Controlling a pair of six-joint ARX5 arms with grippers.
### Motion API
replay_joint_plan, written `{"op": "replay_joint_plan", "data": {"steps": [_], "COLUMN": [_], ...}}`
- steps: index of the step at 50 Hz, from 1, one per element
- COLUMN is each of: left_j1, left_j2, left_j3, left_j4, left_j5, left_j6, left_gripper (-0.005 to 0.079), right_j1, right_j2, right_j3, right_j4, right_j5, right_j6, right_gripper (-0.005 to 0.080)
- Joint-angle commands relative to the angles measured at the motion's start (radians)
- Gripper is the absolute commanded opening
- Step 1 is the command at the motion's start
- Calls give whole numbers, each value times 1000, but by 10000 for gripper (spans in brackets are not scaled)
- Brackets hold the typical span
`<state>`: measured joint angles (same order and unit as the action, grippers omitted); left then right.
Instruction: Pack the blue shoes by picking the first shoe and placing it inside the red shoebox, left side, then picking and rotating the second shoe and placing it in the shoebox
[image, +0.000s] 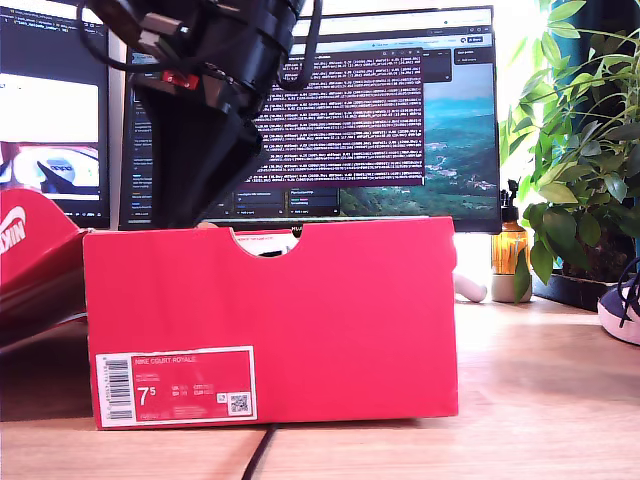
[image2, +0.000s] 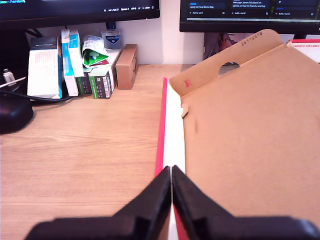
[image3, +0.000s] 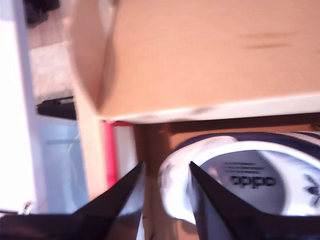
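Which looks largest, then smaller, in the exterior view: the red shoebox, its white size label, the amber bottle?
1. red shoebox, by far the widest thing in the exterior view.
2. white size label on the shoebox's front.
3. amber bottle, smallest; it stands farther back, so nearness may shrink its look.

Wooden desk, light grain; two monitors at the rear, a wide monitor showing terminal text over a landscape wallpaper, a second monitor at the exterior view's left; leafy potted plant at the exterior view's right, brightly backlit; amber bottle beside it; small cartons against a pale wall.
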<state>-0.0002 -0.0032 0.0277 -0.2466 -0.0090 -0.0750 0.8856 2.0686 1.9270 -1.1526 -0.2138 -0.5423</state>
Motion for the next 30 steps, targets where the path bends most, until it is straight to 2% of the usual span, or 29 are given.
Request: {"op": "replay_joint_plan", "data": {"steps": [1, 4, 6, 11, 15, 20, 30], "left_j1": [-2, -2, -2, -2, -2, -2, -2], "left_j2": [-9, -9, -9, -9, -9, -9, -9], "left_j3": [-36, -36, -36, -36, -36, -36, -36], "left_j4": [6, 6, 6, 6, 6, 6, 6], "left_j5": [1, 1, 1, 1, 1, 1, 1], "left_j6": [-4, -4, -4, -4, -4, -4, -4], "left_gripper": [-11, -11, -11, -11, -11, -11, -11], "right_j1": [-7, -27, -45, -104, -142, -179, -187], "right_j2": [6, 6, 6, 6, 6, 6, 18], "right_j3": [5, 5, 5, 5, 5, 5, 5], "right_j4": [15, 38, 39, 6, -11, -30, -100], "right_j5": [59, 132, 167, 172, 172, 172, 162], "right_j6": [56, 158, 292, 633, 809, 957, 1041], "right_gripper": [237, 238, 238, 238, 262, 319, 365]}}
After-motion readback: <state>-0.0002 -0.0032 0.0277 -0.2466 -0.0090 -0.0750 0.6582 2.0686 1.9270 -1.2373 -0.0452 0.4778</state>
